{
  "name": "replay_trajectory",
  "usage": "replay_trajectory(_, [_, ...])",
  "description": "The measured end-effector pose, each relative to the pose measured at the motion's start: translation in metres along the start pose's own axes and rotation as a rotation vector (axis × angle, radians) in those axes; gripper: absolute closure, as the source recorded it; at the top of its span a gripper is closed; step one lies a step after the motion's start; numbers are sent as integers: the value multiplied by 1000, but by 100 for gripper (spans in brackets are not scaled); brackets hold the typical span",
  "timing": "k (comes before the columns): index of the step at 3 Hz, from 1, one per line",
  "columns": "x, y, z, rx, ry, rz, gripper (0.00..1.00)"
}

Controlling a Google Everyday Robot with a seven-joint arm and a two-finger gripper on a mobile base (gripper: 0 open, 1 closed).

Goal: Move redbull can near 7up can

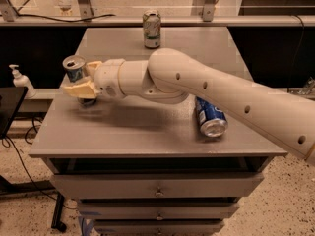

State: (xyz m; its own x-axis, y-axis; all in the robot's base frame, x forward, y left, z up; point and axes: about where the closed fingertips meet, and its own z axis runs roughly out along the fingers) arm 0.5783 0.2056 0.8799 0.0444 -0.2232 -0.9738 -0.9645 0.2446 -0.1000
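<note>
The redbull can (75, 69), slim with a blue body and an open silver top, stands upright near the table's left edge. My gripper (79, 78) is at the can, closing on it, with one yellowish finger (78, 89) in front of it and the other behind it. The front finger hides the can's middle. The 7up can (151, 29), whitish-silver and green, stands upright at the table's far edge, well behind and to the right of the gripper. My arm (221, 95) reaches in from the right across the table.
A dark-blue Pepsi can (210, 117) lies on its side right of centre, just below the arm. The grey table (147, 132) has drawers beneath. A white pump bottle (20, 80) stands on a lower surface to the left. A rail runs behind the table.
</note>
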Motion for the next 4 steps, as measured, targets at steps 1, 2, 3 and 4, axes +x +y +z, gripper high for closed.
replay_trajectory(1, [-2, -25, -40, 64, 19, 6, 88])
replay_trajectory(2, [-19, -61, -108, 148, 48, -20, 100])
replay_trajectory(3, [-19, -61, -108, 148, 48, -20, 100])
replay_trajectory(4, [-21, -68, -107, 166, 50, -44, 100])
